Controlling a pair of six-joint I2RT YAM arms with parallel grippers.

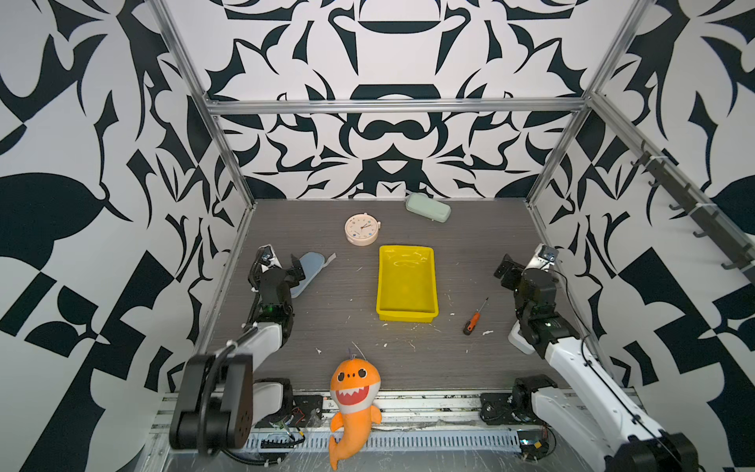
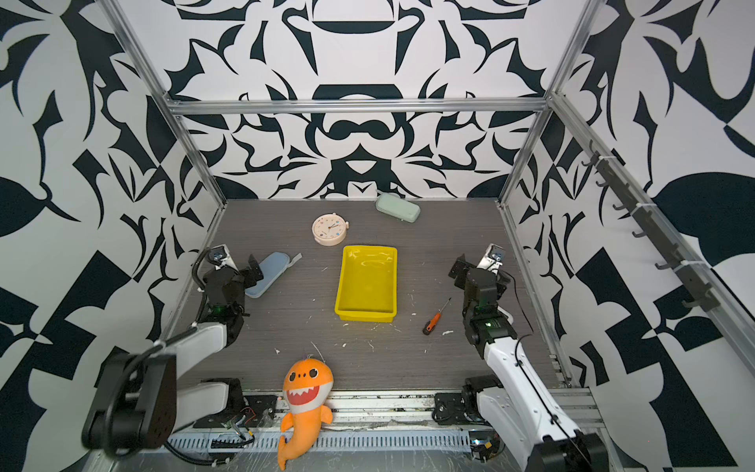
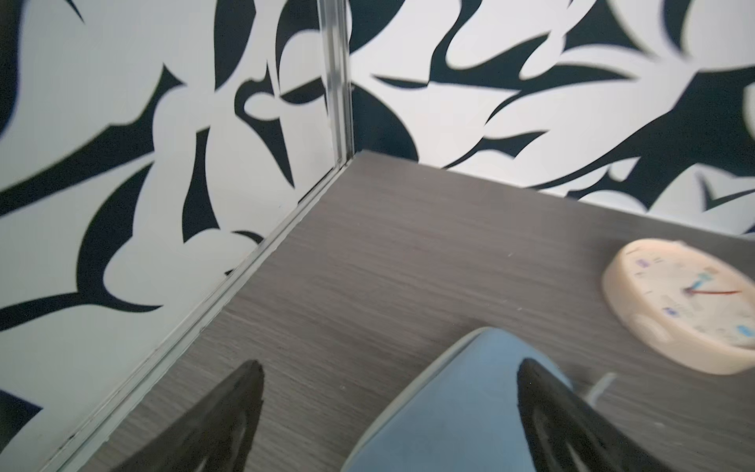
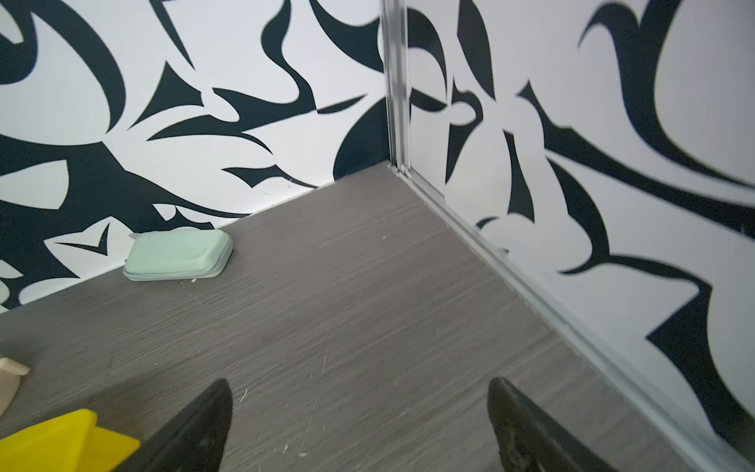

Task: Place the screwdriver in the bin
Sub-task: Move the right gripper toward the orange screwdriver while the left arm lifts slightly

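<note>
- The grey wood-grain table carries everything.
- The bin sits mid-table, long side running 12 to 6 o'clock, with nothing inside it.
- An orange plush shark hangs over the table's 6 o'clock edge.
- The right gripper is at 3 o'clock of the bin, near the side wall. Its jaws are spread wide, with only bare table between them.
- The left gripper is at 9 o'clock of the bin, jaws also apart and holding nothing. One finger is over a blue case; I cannot tell if they touch.
- A pale green case lies at 12 o'clock by the back wall.
- A cream clock lies at 11 o'clock of the bin.
- The screwdriver lies flat on the table in both top views, at 4 o'clock of the bin and outside it. It is at 7 o'clock of the right gripper and clearly apart from it, shaft pointing to 1 o'clock.
</note>
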